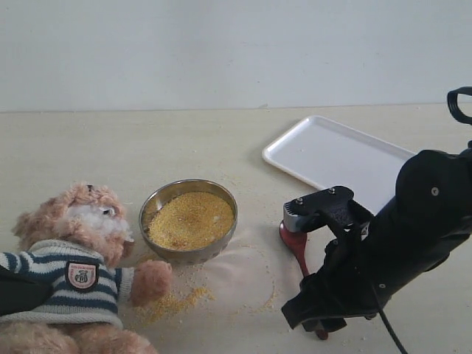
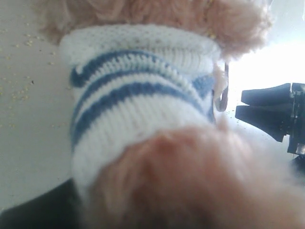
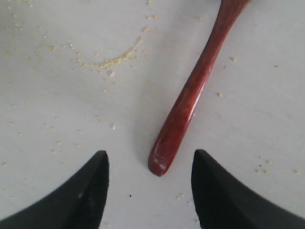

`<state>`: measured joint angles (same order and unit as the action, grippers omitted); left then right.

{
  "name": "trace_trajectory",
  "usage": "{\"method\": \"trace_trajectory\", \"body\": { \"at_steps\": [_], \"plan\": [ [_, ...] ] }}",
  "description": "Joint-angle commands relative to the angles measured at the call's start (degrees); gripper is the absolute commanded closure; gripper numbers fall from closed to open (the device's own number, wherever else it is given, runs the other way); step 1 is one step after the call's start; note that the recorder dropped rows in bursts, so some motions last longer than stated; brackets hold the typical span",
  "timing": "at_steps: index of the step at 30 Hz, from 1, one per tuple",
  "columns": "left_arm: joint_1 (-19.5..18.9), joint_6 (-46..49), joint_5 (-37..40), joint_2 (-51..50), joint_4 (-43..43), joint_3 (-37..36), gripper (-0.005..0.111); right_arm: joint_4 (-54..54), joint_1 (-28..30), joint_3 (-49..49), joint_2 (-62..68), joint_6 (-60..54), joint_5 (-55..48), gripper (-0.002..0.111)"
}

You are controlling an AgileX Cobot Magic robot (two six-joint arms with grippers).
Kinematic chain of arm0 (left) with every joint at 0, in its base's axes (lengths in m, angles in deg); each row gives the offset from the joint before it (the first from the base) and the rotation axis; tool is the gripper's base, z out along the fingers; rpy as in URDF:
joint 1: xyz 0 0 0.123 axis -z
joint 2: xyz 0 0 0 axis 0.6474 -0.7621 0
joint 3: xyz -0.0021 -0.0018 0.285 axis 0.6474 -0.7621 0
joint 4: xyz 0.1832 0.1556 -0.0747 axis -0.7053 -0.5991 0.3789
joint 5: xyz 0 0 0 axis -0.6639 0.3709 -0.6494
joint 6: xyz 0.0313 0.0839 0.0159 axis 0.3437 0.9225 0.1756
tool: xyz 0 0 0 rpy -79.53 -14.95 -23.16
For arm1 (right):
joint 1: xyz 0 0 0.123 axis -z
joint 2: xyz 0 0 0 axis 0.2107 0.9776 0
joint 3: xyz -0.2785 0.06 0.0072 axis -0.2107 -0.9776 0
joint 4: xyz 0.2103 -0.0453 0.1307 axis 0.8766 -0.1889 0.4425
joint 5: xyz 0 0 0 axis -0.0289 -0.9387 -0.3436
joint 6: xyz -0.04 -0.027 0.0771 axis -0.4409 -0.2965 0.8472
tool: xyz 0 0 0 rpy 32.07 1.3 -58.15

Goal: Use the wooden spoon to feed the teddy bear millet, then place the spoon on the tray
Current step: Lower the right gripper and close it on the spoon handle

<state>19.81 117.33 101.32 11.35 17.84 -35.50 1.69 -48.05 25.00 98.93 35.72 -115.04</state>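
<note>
The teddy bear lies at the near left in its striped sweater, head close to the steel bowl heaped with millet. My left arm comes in against the bear's side. In the left wrist view fur hides one of its jaws. The wooden spoon lies flat on the table to the right of the bowl. My right gripper hangs open just over it, with the end of the spoon handle between the two fingertips and untouched. The white tray sits at the back right.
Loose millet is spilled in front of the bowl by the bear's paw, and grains dot the table round the spoon. The bulky right arm covers the near right of the table.
</note>
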Motion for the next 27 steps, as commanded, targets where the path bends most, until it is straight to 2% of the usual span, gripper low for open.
{"method": "trace_trajectory", "body": {
  "at_steps": [1,14,27],
  "plan": [
    [-0.18,0.22,1.47,-0.2,0.78,0.31,0.102,-0.44,-0.04,0.37,-0.02,-0.61,1.31,0.055],
    [-0.18,0.22,1.57,-0.2,0.77,0.31,0.102,-0.44,-0.04,0.37,-0.02,3.93,9.1,0.056],
    [-0.18,0.22,1.44,-0.2,0.77,0.31,0.102,-0.83,-0.04,0.37,-0.02,6.1,7.29,0.056]
  ]
}}
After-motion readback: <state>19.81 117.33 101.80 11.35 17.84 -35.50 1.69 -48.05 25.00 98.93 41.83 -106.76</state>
